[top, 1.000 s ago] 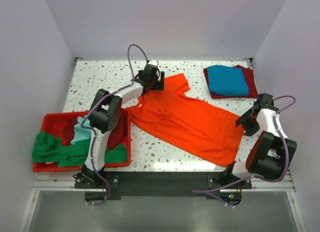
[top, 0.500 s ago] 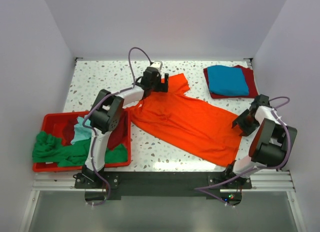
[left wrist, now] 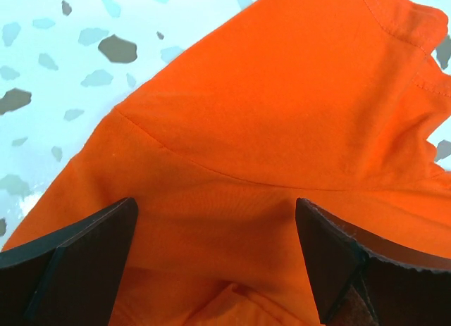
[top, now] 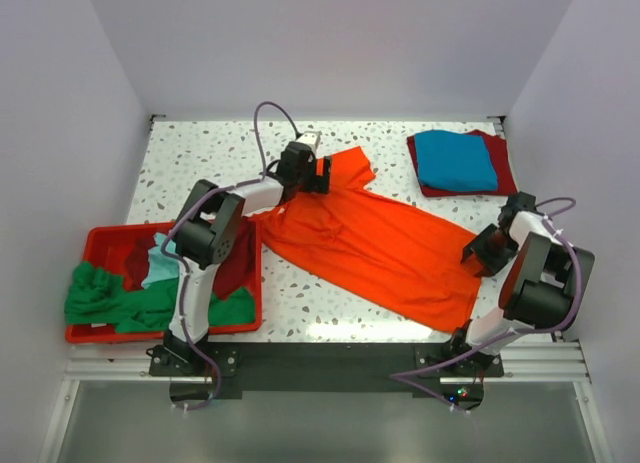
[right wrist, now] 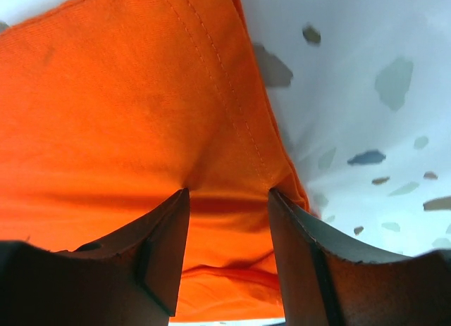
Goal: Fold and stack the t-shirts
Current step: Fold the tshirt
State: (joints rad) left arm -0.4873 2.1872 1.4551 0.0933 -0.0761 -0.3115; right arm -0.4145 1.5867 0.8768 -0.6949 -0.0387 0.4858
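The orange t-shirt (top: 380,248) lies flat mid-table, slanting from 11 to 4 o'clock. At its 11 o'clock sleeve the left gripper (left wrist: 215,220) straddles the cloth, jaws spread wide, holding nothing. At the 3 o'clock hem the right gripper (right wrist: 227,199) presses down half-open (cloth puckers between its fingers, unclamped). A folded blue t-shirt (top: 455,160) sits at 1 o'clock.

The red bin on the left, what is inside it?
A crumpled green t-shirt spilling over the red bin's rim, a light teal one and a dark red one. The left arm crosses it; anything beneath the heap is covered.
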